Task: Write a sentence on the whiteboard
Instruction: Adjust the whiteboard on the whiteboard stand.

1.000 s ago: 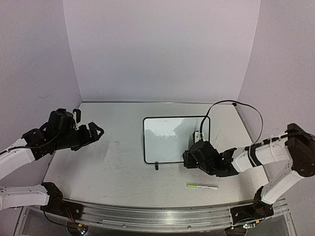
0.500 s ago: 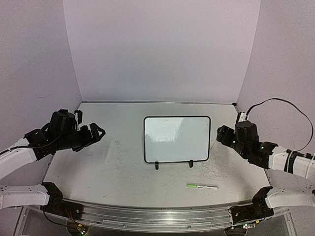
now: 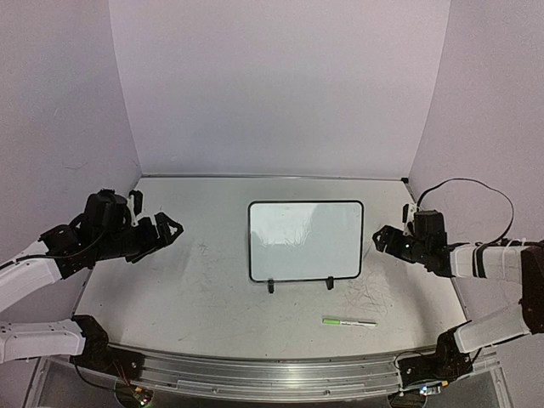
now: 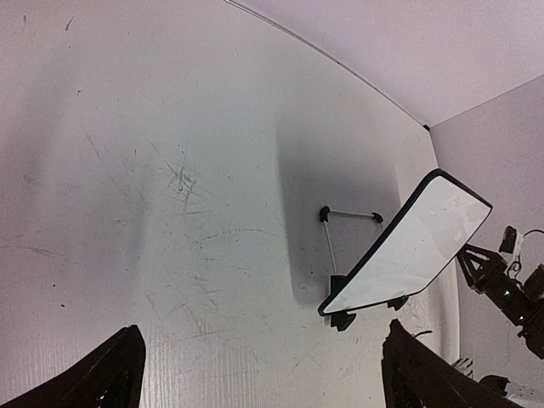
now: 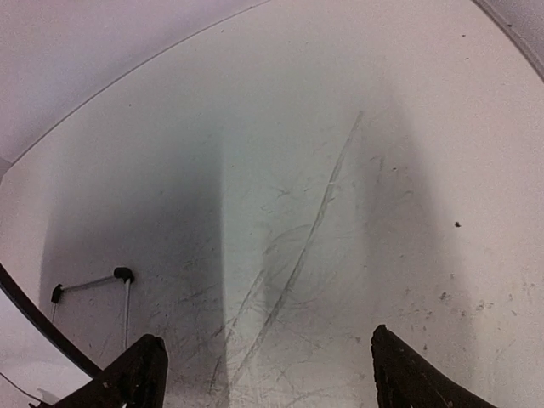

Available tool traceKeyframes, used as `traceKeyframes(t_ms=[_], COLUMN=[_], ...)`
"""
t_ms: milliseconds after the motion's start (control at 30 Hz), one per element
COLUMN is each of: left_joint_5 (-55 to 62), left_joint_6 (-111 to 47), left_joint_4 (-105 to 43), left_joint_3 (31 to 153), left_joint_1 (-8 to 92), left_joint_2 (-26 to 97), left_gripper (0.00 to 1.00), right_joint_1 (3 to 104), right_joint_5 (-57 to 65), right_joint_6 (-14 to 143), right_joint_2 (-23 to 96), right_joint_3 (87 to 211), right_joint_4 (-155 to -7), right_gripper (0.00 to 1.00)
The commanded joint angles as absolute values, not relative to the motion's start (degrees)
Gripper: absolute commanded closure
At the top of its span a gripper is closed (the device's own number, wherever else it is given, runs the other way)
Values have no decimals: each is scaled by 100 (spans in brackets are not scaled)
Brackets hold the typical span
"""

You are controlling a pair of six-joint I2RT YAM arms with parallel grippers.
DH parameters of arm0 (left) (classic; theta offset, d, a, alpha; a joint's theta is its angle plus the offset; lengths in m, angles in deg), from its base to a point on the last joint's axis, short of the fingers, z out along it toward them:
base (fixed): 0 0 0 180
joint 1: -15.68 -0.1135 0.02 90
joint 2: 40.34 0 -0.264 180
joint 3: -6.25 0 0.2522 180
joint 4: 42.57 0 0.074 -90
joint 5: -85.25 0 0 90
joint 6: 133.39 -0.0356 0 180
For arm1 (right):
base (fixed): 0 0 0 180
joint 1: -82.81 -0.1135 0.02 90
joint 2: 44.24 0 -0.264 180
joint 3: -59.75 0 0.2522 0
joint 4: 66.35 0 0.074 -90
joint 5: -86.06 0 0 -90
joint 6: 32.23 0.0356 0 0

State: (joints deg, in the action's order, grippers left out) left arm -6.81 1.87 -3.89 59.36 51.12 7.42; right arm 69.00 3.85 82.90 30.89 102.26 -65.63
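Observation:
The whiteboard (image 3: 306, 240) stands propped on its two black feet mid-table, its black frame also in the left wrist view (image 4: 416, 246). No marks of the sentence (image 3: 293, 231) show on its face. A green-capped marker (image 3: 348, 322) lies on the table in front of the board, held by nothing. My left gripper (image 3: 170, 228) hovers open well left of the board, its fingers (image 4: 110, 378) wide apart and empty. My right gripper (image 3: 380, 240) is open just right of the board's edge, with only table between its fingers (image 5: 416, 374).
The scuffed white tabletop (image 3: 195, 272) carries grey scribble marks (image 5: 314, 238). The board's wire back stand (image 5: 93, 285) shows behind it. Purple walls close the back and both sides. The right arm's cable (image 3: 476, 191) loops above it.
My right arm has pulled back from the board's lower right foot to the right side of the table, and its jaws have opened wider. The left arm and the marker have stayed put.

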Motion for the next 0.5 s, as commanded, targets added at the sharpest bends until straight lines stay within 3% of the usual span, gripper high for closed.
traceKeyframes(t_ms=[0,233,467], left_joint_5=[-622,-639,-615], left_joint_6=[201,166,94], left_joint_4=[-607,-717,-777], left_joint_3=[5924,5953,6035], left_joint_1=[5120,5121,5119], left_joint_2=[693,832,1001], left_gripper=[2,2,2], right_joint_1=[6873,6124,6121], right_joint_5=[1153,847,-38], right_joint_6=[8188,8372,8530], right_joint_2=[3570,3650,3004], right_joint_3=[10527,10753,10647], right_joint_4=[-5809,-5951,-6883], right_gripper=[19,20,17])
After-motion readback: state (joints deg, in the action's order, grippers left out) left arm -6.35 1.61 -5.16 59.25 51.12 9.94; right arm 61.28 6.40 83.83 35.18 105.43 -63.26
